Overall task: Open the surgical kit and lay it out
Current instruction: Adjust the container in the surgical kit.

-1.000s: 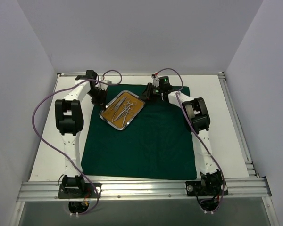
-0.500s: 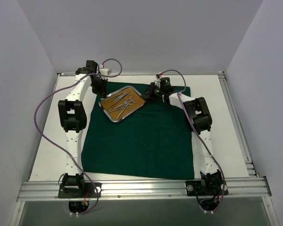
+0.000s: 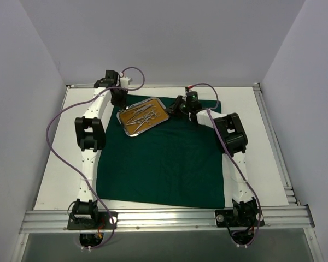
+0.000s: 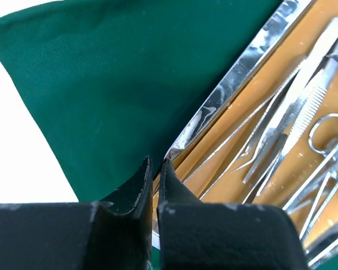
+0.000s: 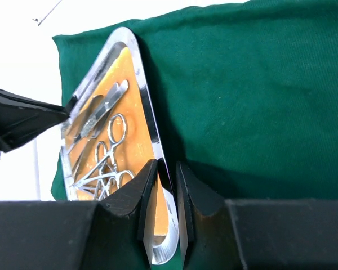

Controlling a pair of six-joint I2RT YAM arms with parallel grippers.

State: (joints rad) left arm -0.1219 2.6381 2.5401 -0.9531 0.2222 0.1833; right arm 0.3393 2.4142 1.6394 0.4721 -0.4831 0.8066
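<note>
While both arms reached toward the table's far edge, the small rectangular steel tray with an orange-brown inside (image 3: 158, 112) sat over the far left part of the dark green cloth wrap (image 3: 164, 164), which lay spread flat across the white table (image 3: 254, 142). The left gripper (image 4: 156, 165) was pinched tight on the tray's far left corner, its fingers meeting on the shiny rim. The right gripper (image 5: 165, 169) clamped the rim at the tray's opposite, right-hand corner, one finger inside and one outside. Inside the tray lay two ring-handled metal clamps (image 3: 148, 115) and two thin straight tweezers (image 4: 311, 70), crowded together and overlapping. Whether the tray touched the cloth or hung just above it could not be told.
</note>
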